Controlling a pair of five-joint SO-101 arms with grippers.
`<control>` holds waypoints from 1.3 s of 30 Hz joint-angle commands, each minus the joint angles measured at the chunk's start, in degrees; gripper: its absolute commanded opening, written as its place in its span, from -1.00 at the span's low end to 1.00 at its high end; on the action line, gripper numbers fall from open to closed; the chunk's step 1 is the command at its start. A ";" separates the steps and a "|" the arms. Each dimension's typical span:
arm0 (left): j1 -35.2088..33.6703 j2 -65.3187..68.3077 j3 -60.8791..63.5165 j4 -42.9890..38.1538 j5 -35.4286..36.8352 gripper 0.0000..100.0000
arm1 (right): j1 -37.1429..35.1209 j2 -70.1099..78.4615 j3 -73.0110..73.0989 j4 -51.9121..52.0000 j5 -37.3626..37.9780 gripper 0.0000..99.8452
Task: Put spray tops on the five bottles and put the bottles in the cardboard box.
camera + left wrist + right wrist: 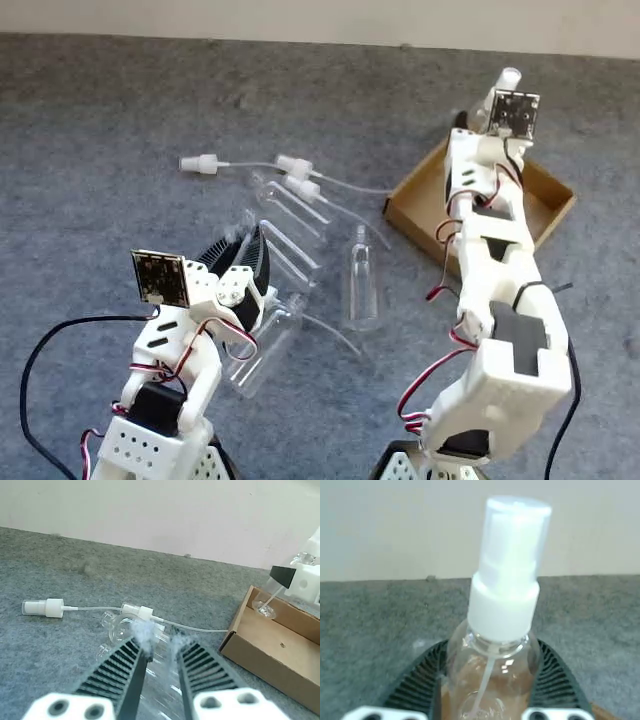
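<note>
Hovering over the cardboard box (548,195), right end effector (492,650) clamps a bottle (490,675).

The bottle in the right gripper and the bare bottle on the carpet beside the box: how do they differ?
The held bottle carries a spray top; the bare bottle has an open neck. The held bottle sits in the right gripper at the cardboard box; the bare bottle rests untouched. Both are clear.

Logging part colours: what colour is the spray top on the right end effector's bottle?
The spray top is white; right wrist view shows it best.
</note>
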 commanded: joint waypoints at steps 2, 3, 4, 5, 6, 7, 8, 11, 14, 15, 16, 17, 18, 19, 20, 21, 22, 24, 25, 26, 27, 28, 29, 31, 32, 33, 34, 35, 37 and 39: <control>-0.40 -0.75 1.19 -1.32 0.44 -0.99 | 0.92 1.10 -3.82 -1.98 -0.09 -0.80; -0.40 -0.75 1.19 -1.32 0.44 -0.99 | 0.92 1.71 -3.91 -1.98 -0.09 -0.80; -0.40 -0.75 1.19 -1.32 0.44 -0.99 | 1.27 2.33 -3.91 -1.98 -0.09 -0.80; -0.40 -0.75 1.19 -1.32 0.44 -0.99 | 1.54 3.12 -4.00 -1.98 -0.09 -0.80; -0.40 -0.75 1.19 -1.32 0.44 -0.99 | 1.71 4.00 -4.00 -2.07 -0.09 -0.80; -0.40 -0.75 1.19 -1.32 0.44 -0.99 | 1.80 4.79 -4.09 -2.15 -0.09 -0.80; -0.40 -0.75 1.19 -1.32 0.44 -0.99 | 2.07 5.41 -4.09 -2.77 -0.09 -0.80; -0.40 -0.75 1.19 -1.32 0.44 -0.99 | 2.42 7.34 -4.09 -8.22 -0.09 -0.80; -0.40 -0.75 1.19 -1.32 0.44 -0.99 | 2.33 8.31 -3.91 -9.71 -0.09 -0.80; -0.40 -0.75 1.19 -1.32 0.44 -0.99 | 2.33 8.48 -3.91 -9.63 -0.09 -0.80; -0.40 -0.75 1.19 -1.32 0.44 -0.99 | 2.33 8.57 -3.82 -9.63 -0.09 -0.80; -0.40 -0.75 1.19 -1.32 0.44 -0.99 | 2.33 8.57 -3.74 -9.71 -0.09 -0.80; -0.40 -0.75 1.19 -1.32 0.44 -0.99 | 2.24 8.57 -3.74 -9.98 -0.09 -0.80; -0.40 -0.66 1.19 -1.32 0.44 -0.99 | 2.24 8.57 -3.74 -9.98 -0.09 -0.80; -0.40 -0.66 1.19 -1.32 0.44 -0.99 | 2.24 8.66 -3.91 -9.98 -0.09 -0.80; -0.40 -0.66 1.19 -1.32 0.44 -0.99 | 2.24 8.66 -4.00 -9.98 -0.09 -0.80; -0.40 -0.66 1.19 -1.32 0.44 -0.99 | 2.15 8.66 -4.00 -9.98 -0.09 -0.80; -0.40 -0.66 1.19 -1.32 0.44 -0.99 | 2.07 8.75 -4.00 -9.98 -0.09 -0.80; -0.40 -0.66 1.19 -1.32 0.44 -0.99 | 2.07 8.75 -4.00 -9.98 -0.09 -0.80; -0.40 -0.66 1.19 -1.32 0.44 -0.99 | 2.07 8.75 -4.00 -9.98 -0.09 -0.80; -0.40 -0.66 1.19 -1.32 0.44 -0.99 | 2.07 8.75 -4.00 -9.98 -0.09 -0.80; -0.40 -0.66 1.19 -1.32 0.44 -0.99 | 2.07 8.75 -4.00 -9.98 -0.09 -0.80; -0.40 -0.66 1.19 -1.32 0.44 -0.99 | 2.07 8.75 -4.00 -9.98 -0.09 -0.80; -0.40 -0.66 1.19 -1.32 0.44 -0.99 | 2.07 8.75 -4.00 -9.98 -0.09 -0.80; -0.40 -0.66 1.19 -1.32 0.44 -0.99 | 2.15 8.75 -4.00 -10.07 -0.09 -0.80; -0.40 -0.66 1.19 -1.32 0.44 -0.99 | 2.24 8.75 -4.00 -10.07 -0.09 -0.80; -0.40 -0.66 1.19 -1.32 0.44 -0.99 | 2.24 8.75 -4.00 -10.07 -0.09 -0.80; -0.40 -0.66 1.19 -1.32 0.53 -0.99 | 2.24 8.75 -4.00 -10.07 -0.09 -0.80; -0.40 -0.66 1.19 -1.32 0.53 -0.99 | 2.24 8.75 -4.00 -10.07 -0.09 -0.80; -0.40 -0.66 1.19 -1.32 0.53 -0.99 | 2.24 8.84 -4.00 -10.07 0.00 -0.80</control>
